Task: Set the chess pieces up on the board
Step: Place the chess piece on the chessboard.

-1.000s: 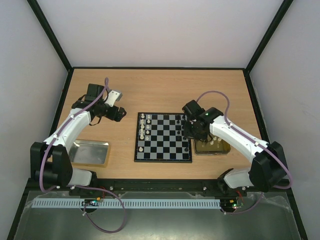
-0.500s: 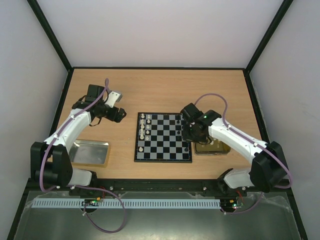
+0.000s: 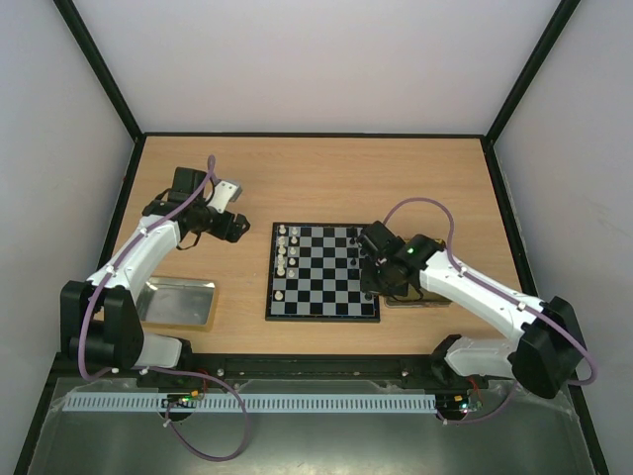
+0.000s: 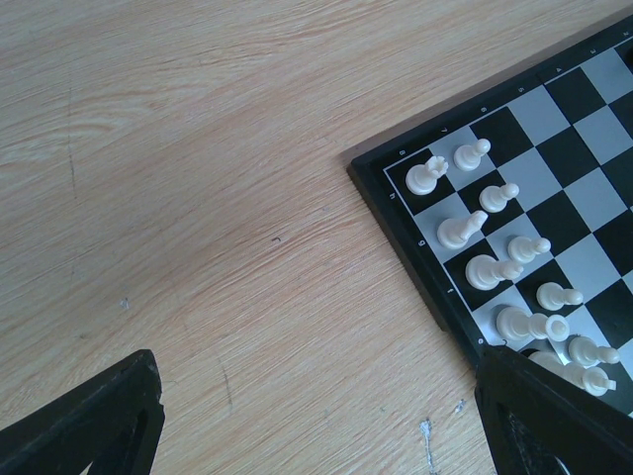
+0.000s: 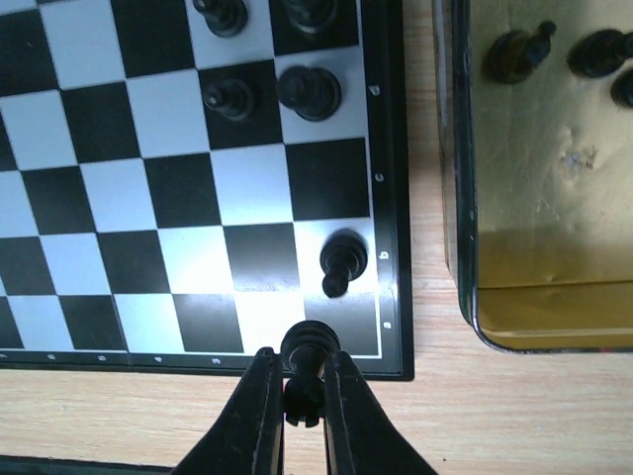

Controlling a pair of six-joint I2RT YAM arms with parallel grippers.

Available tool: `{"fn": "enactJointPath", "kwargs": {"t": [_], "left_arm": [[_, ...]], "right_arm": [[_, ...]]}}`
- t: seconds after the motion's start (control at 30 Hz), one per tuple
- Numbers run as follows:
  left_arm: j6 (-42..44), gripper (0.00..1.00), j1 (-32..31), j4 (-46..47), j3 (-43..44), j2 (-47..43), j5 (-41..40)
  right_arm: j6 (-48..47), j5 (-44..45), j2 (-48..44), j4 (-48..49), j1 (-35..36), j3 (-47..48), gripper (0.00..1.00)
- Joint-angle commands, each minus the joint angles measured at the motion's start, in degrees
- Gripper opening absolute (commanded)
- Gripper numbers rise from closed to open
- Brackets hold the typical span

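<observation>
Black right fingers (image 5: 255, 421) pinch a small black chess piece (image 5: 307, 348) above a corner of the checkered black-and-white board (image 5: 138, 99); left fingers (image 4: 84, 426) gape wide.

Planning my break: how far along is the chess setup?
Done: white pieces stand along the board's left edge, some black pieces along the right. In hand: the right gripper grips one black piece at the corner. Remaining: more lie in the gold tray.
</observation>
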Motion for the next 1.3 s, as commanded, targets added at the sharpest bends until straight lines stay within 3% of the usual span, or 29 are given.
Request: {"fn": "enactJointPath", "kwargs": {"t": [0.0,1.27], "left_arm": [[-0.4,0.86,0.2,0.3,-0.4,-0.9,0.0],[-0.3,0.86,0.2,0.3,-0.4,-0.4,-0.7]], "right_arm": [[2.4,-0.4,-1.9,-0.5,1.1,-2.7,0.08],[2.3,-1.1,1.9,6.8,2.7,-8.6,0.08]]}}
